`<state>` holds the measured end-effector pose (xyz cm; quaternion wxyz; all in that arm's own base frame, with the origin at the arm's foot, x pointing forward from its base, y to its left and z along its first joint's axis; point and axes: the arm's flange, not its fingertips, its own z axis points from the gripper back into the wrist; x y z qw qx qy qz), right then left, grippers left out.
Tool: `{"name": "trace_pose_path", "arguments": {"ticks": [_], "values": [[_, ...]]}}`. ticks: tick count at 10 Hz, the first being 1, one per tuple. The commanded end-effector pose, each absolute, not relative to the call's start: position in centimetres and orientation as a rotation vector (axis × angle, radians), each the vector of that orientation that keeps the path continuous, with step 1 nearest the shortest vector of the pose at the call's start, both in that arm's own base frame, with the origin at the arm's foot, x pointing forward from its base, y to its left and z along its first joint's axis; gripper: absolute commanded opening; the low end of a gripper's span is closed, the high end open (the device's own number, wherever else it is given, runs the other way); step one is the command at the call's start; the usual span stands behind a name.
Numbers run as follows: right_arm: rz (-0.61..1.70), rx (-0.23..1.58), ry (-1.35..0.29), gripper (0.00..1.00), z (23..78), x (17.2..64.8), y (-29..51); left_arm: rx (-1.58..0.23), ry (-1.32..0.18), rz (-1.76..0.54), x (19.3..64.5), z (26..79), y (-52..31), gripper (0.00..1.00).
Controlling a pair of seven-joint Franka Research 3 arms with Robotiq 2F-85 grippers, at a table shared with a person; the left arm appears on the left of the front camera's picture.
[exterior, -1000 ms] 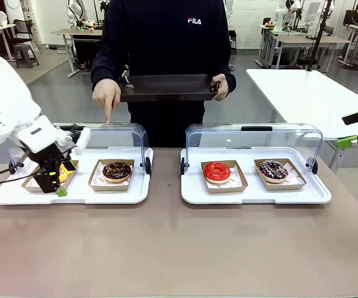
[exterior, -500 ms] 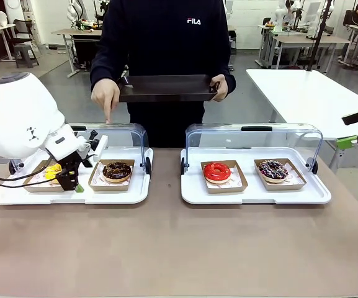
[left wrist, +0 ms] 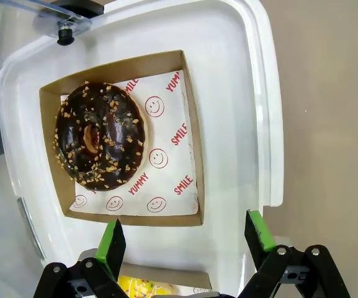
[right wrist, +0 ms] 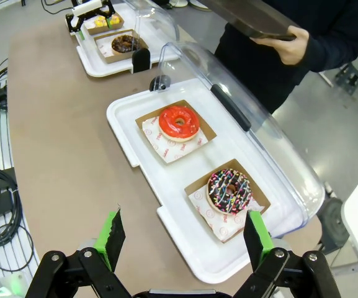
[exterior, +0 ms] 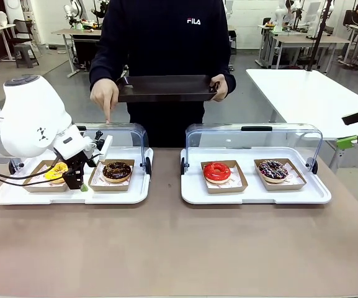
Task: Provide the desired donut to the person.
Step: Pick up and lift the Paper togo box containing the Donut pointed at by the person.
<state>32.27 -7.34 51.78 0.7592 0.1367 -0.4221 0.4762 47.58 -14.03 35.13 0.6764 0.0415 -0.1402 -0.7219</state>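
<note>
Shifting left gripper (exterior: 74, 181) from yellow donut (exterior: 56, 172) toward chocolate donut (exterior: 116, 169), jaws wide, empty; matching pointing hand (exterior: 106, 96). Idling right gripper (right wrist: 185, 231), wide.

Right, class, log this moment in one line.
left gripper: open, near chocolate donut | right gripper: open, held aside | person: pointing, holding black tray

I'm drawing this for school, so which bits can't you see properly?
Yellow donut: front view, partly behind the left claw; left wrist view, cut by the bottom edge.
Black tray, its inside: front view sees it edge-on; right wrist view, cut by the top edge.
Right claw: front view, cut by the right edge.
</note>
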Motion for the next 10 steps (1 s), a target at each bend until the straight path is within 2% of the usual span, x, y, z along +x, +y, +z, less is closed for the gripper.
{"name": "trace_pose_path", "arguments": {"ticks": [1,7,8,9,10], "values": [[1.039,0.315,-0.933,1.00,51.6,32.5,-7.3,0.090,-0.310,-1.603,48.4,34.9,-14.3,1.00],[1.039,0.315,-0.933,1.00,51.6,32.5,-7.3,0.079,-0.309,-1.605,49.6,33.2,-14.7,1.00],[1.039,0.315,-0.933,1.00,51.6,32.5,-7.3,0.073,-0.304,-1.612,49.7,33.0,-14.8,0.40],[1.039,0.315,-0.933,1.00,51.6,32.5,-7.3,0.072,-0.303,-1.609,49.8,32.9,-14.8,0.40],[1.039,0.315,-0.933,1.00,51.6,32.5,-7.3,0.071,-0.302,-1.604,49.9,32.9,-14.9,0.00]]}}
